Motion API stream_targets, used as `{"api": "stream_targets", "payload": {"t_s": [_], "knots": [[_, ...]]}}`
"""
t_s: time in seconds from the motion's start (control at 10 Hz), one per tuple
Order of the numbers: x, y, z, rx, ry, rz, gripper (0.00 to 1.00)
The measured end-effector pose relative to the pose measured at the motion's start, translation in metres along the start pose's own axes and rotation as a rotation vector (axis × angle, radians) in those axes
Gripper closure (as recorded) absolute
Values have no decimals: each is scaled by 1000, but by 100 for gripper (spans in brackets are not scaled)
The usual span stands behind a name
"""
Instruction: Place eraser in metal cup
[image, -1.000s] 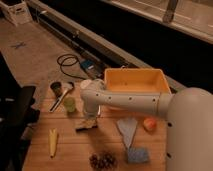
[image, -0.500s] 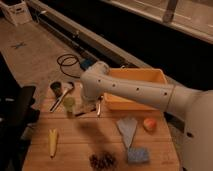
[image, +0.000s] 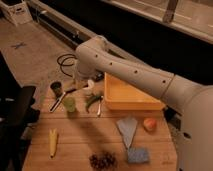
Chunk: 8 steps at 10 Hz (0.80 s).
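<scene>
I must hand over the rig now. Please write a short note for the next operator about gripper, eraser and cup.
The gripper: shut, high over the back left of the table, to the right of the metal cup.
Eraser: not seen on the table; probably in the gripper, not confirmed.
Metal cup: upright.
Done: pick-up, it seems.
Left: move over the cup, release the eraser into it.

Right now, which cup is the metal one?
The short dark-grey metal cup, farthest left, just left of the gripper; the green cup is lighter and nearer the camera.
</scene>
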Motion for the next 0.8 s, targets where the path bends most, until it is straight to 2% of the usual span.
{"api": "stream_targets", "payload": {"t_s": [0.5,0.7,0.8], "knots": [[3,0,0,-1,4,5,100],[0,-13,8,2,5,-10,100],[-5,-32,19,0,4,-31,100]]}}
